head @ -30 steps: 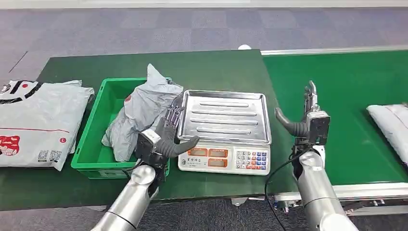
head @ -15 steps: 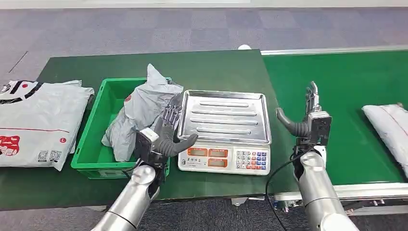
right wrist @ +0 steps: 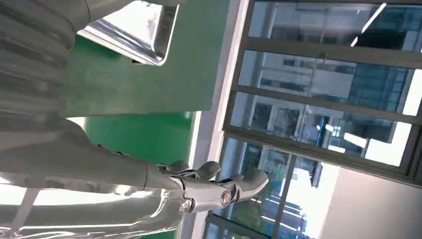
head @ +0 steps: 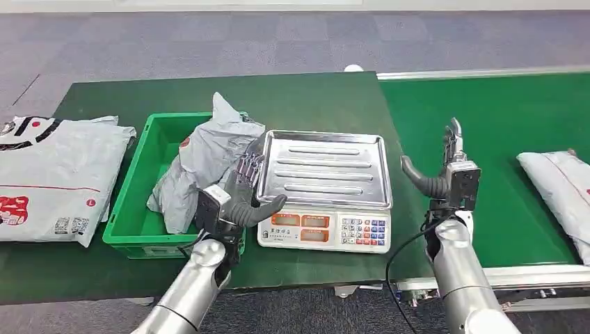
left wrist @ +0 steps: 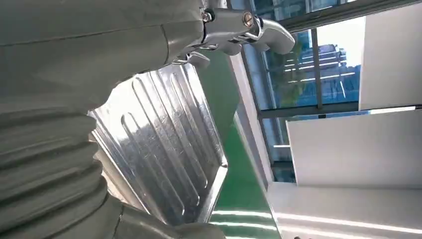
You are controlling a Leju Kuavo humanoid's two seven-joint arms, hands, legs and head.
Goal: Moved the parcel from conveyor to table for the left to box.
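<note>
Where the belt ends, pale flat parcel [head: 559,191]

Head cam high, looks down; wrist cams close, tilted up — all share scale tray [head: 323,169].

Bare belt [head: 501,139] (green) lies between right hand [head: 445,170] and parcel [head: 556,191].

You have even, diffuse overhead lighting in the head view, with soft, faint shadows on the green table [head: 313,97]. The steel scale tray [head: 323,167] shows mild streaked reflections but hard glare in the wrist views. Focus is sharp centrally; expect slight softness toward the edges. In both wrist views, daylight from the windows [right wrist: 318,114] overexposes the panes, and the hand cover close to the lens [left wrist: 45,169] appears blurred.
</note>
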